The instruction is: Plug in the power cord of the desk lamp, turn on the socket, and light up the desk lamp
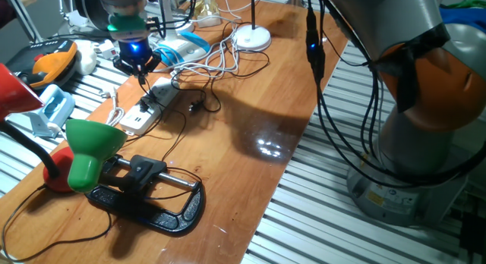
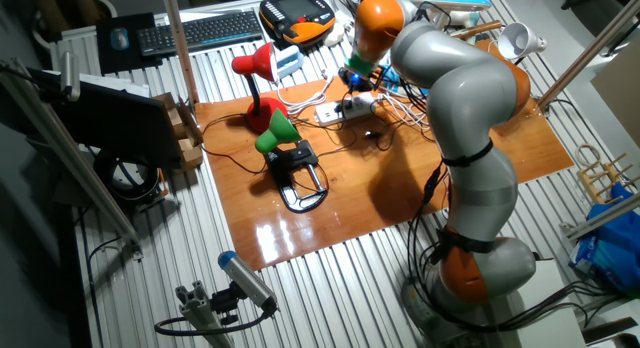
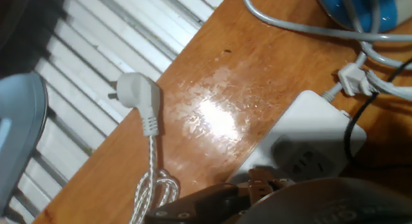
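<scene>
The white socket strip point(image 1: 156, 103) lies on the wooden table point(image 1: 250, 165), towards its far left edge; it also shows in the other fixed view point(image 2: 345, 110) and the hand view point(image 3: 309, 130). A black plug point(image 1: 149, 102) sits on the strip, and its thin black cord runs across the table. The green desk lamp point(image 1: 91, 143) stands on a black clamp base point(image 1: 152, 199) at the front left and is unlit. My gripper point(image 1: 143, 80) hangs just above the strip's far end; its fingers look shut and hold nothing. In the hand view, a loose white plug point(image 3: 136, 92) lies at the table edge.
A red lamp point(image 1: 15, 89) stands at the left edge. A white round lamp base point(image 1: 251, 38) and tangled white cables point(image 1: 220, 63) lie at the back. An orange teach pendant point(image 1: 53, 61) rests off the table to the left. The arm's base point(image 1: 410, 143) is to the right.
</scene>
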You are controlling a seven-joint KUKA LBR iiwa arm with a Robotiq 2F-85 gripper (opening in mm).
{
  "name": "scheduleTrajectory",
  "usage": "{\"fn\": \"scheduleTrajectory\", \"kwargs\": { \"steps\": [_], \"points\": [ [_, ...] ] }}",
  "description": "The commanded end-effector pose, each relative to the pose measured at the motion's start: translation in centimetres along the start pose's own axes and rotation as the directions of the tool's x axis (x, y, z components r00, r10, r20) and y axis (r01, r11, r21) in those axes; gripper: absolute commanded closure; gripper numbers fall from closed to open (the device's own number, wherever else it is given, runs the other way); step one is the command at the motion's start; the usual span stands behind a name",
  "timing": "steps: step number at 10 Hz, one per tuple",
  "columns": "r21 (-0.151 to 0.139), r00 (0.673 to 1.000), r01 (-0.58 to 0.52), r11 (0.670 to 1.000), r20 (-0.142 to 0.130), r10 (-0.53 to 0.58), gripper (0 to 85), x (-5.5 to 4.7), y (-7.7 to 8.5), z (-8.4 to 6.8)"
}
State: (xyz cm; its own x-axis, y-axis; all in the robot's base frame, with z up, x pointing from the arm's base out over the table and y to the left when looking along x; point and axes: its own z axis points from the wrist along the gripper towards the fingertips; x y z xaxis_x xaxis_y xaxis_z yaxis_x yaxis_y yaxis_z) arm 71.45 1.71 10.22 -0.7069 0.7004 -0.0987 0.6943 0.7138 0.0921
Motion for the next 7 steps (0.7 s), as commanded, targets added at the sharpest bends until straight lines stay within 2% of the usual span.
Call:
{"fn": "scheduleTrajectory", "kwargs": {
  "steps": [1,2,3,5,7],
  "points": [
    [-0.079,0.8,0.594,0.801,-0.049,-0.598,85.0,0.02,0.03,0.21],
    [-0.084,0.777,0.621,0.779,-0.07,-0.626,85.0,0.07,0.04,0.32],
    [-0.083,0.767,0.632,0.771,-0.076,-0.637,85.0,0.13,0.05,0.35],
    [-0.087,0.759,0.641,0.763,-0.075,-0.646,85.0,0.25,0.06,0.65],
    [-0.086,0.729,0.675,0.733,-0.076,-0.68,85.0,0.34,0.08,0.81]
  ]
}}
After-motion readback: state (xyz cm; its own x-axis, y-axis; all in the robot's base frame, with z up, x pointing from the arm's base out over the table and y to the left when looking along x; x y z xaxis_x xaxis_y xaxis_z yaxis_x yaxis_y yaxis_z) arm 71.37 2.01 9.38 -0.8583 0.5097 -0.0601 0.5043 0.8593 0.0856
